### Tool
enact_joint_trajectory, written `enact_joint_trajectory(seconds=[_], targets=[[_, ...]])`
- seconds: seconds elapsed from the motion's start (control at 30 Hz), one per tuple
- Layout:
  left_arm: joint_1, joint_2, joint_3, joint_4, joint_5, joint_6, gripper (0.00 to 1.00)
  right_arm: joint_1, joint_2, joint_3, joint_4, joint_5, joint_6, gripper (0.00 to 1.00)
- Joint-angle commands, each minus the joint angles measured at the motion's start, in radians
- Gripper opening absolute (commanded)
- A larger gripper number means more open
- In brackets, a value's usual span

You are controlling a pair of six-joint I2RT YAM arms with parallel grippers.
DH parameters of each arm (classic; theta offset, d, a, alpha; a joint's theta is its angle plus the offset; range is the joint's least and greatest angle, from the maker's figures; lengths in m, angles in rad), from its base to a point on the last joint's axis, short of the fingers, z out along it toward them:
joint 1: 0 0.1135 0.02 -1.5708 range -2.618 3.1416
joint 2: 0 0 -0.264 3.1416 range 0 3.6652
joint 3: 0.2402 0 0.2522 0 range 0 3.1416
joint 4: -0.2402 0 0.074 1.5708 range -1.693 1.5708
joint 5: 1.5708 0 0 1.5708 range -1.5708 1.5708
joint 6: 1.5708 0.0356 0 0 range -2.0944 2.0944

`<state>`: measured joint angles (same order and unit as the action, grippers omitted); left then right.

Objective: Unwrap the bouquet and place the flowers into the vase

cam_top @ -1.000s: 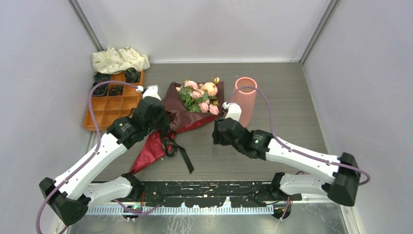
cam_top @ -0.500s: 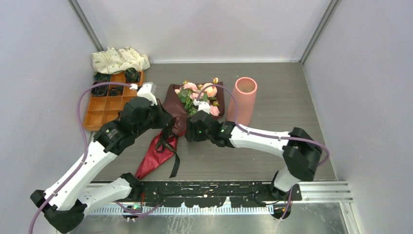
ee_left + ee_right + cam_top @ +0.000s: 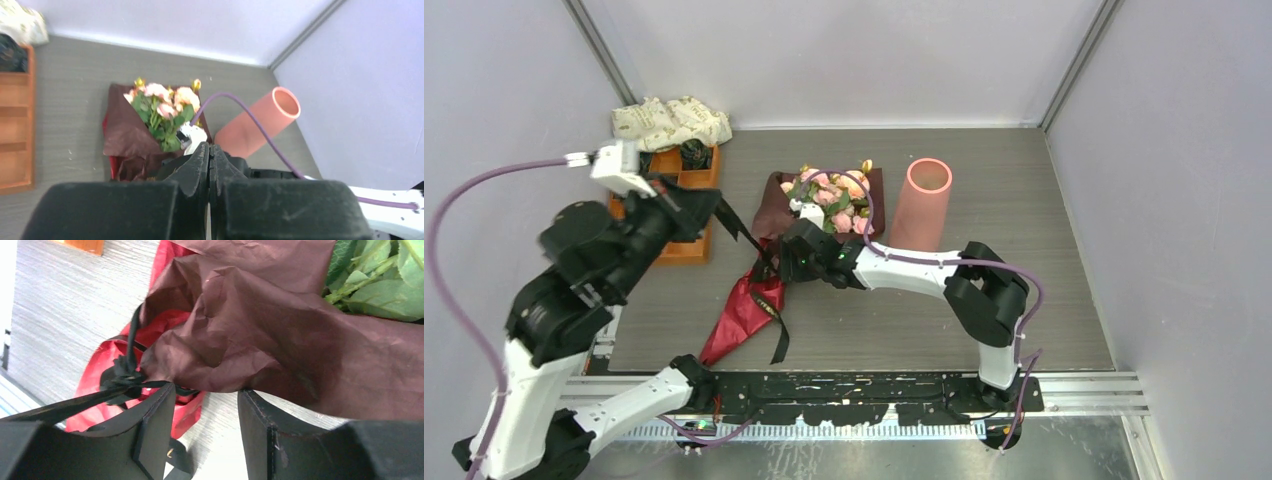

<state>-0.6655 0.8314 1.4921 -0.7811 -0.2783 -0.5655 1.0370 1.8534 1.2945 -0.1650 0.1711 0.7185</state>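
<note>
— Maroon paper (image 3: pixel 260 330) tied: which step?
— Untying. Left claw (image 3: pixel 209 150) pinches the black ribbon (image 3: pixel 742 235) taut; right claw (image 3: pixel 207 395), half spread, poised at the bouquet (image 3: pixel 824 200)'s neck on the table (image 3: pixel 1004 200). Next: free the knot (image 3: pixel 122 375).

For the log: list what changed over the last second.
The left fingers, shut on the black ribbon, rose and drew back left, pulling it taut. The right fingers swung left from the salmon-pink cylinder vase to the rose bouquet in maroon paper, open at its tied neck. The vase stayed put.
</note>
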Motion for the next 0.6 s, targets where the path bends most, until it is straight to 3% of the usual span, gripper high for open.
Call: enact_joint_trajectory(seconds=[0.0, 0.57], targets=[[0.004, -0.044, 0.123, -0.054, -0.164, 0.058, 0.0, 0.004, 0.037, 0.072, -0.039, 0.069, 0.004, 0.54], [0.004, -0.228, 0.219, -0.147, -0.538, 0.142, 0.0, -0.095, 0.04, 0.026, -0.165, 0.091, 0.047, 0.53]])
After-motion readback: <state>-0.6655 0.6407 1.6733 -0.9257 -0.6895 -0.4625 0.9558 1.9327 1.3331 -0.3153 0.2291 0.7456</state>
